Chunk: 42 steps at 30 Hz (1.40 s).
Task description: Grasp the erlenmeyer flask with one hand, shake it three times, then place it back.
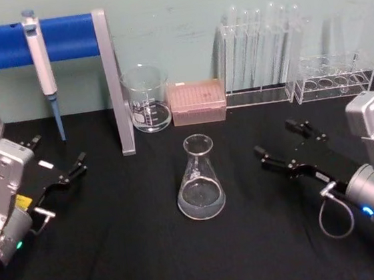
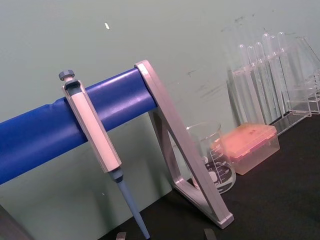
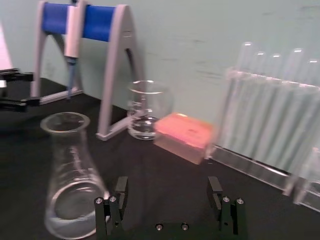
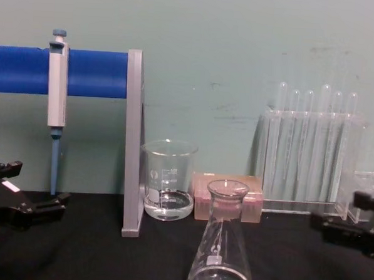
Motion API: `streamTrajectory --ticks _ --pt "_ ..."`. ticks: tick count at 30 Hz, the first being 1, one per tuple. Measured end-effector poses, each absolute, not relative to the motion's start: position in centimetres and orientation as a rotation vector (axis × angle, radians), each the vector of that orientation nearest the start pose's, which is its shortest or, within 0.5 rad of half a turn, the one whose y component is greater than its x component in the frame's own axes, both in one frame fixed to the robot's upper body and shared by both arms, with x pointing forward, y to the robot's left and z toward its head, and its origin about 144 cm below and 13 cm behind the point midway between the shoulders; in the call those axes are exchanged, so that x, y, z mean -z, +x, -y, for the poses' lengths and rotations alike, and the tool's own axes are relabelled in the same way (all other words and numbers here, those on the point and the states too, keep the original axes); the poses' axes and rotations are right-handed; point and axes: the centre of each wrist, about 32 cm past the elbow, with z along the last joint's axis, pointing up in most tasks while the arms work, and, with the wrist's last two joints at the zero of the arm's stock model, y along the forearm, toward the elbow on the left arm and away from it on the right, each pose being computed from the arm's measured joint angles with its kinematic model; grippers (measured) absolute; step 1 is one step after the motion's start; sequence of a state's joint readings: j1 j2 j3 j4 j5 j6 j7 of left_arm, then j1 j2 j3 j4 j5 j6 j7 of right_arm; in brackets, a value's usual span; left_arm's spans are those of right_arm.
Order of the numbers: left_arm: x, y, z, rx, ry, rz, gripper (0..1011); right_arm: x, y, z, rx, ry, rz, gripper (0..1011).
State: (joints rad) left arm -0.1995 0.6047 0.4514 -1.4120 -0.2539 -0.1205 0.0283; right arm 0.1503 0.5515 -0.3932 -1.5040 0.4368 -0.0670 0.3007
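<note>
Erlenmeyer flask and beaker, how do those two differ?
The erlenmeyer flask is conical, tapering to a narrow neck; the beaker is straight-sided with a wide mouth. The flask stands mid-table, while the beaker sits at the back beside the pink box. Both are clear glass, upright, with white markings.

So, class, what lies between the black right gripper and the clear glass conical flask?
Nothing: the head view shows bare black tablecloth between the black right gripper and the clear glass conical flask.
</note>
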Motion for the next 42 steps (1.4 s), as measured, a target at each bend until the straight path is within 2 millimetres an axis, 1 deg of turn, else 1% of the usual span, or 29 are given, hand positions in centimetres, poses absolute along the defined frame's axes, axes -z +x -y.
streamTrajectory --ticks 11,21,42 --pt "-114.0 48.9 -31.0 -1.248 0.304 0.285 1001 -115.1 47.9 26.5 0.84 -0.133 0.04 1000" --pt "-114.0 48.9 -31.0 -1.248 0.304 0.285 1001 -115.1 48.5 24.4 0.747 -0.126 0.047 1000" --pt "-114.0 48.9 -31.0 -1.248 0.304 0.285 1001 -114.9 50.5 22.1 0.698 -0.119 0.046 1000"
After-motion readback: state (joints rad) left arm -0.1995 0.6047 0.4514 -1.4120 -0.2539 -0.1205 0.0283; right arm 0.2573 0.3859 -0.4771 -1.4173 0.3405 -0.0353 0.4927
